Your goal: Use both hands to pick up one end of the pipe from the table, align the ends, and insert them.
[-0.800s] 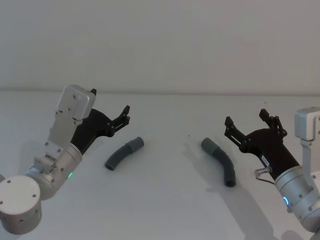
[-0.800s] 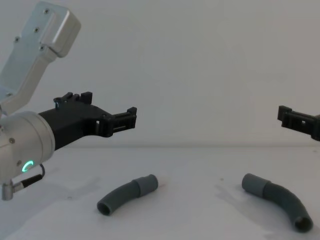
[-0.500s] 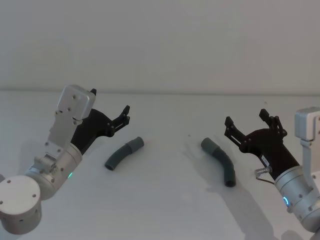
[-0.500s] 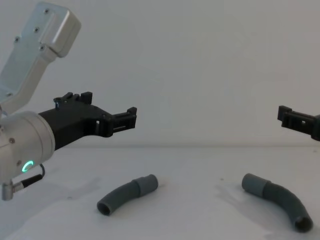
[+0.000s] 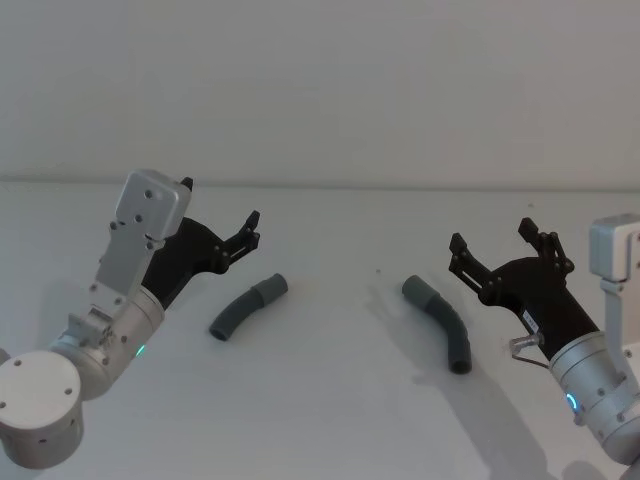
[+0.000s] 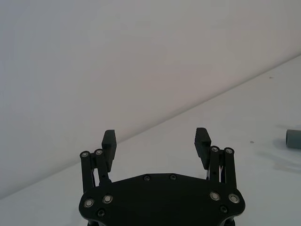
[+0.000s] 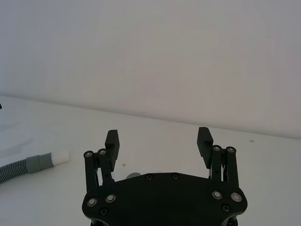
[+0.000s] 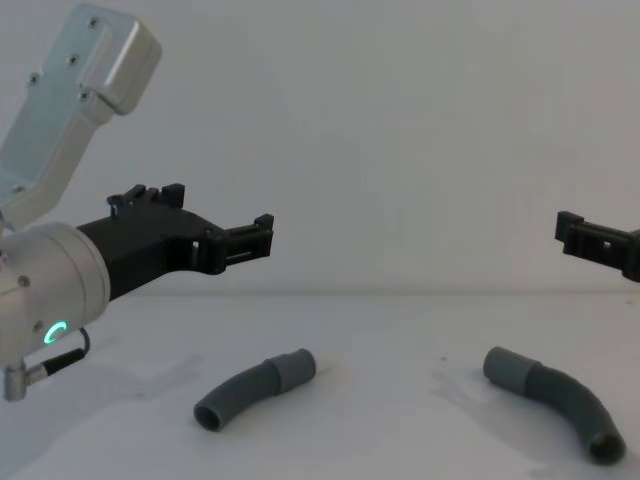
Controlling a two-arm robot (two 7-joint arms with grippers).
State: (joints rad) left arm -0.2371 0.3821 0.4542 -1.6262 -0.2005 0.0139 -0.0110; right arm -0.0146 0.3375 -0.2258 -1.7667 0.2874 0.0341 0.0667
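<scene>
While the pipe pieces (image 5: 250, 306) lie mid-frame on the desk (image 5: 330, 400), the left hand (image 5: 220, 205) and right hand (image 5: 492, 235) hover empty, wide open; pickup seemingly unstarted, each must descend next.

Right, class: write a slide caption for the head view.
Open left gripper and right gripper hover over the table, flanking the left hose piece and right hose piece.

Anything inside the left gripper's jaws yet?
Nothing. The left gripper is open and raised, with only table showing between its fingers. The left pipe piece lies untouched on the table. The gripper's body hides what's directly beneath.
</scene>
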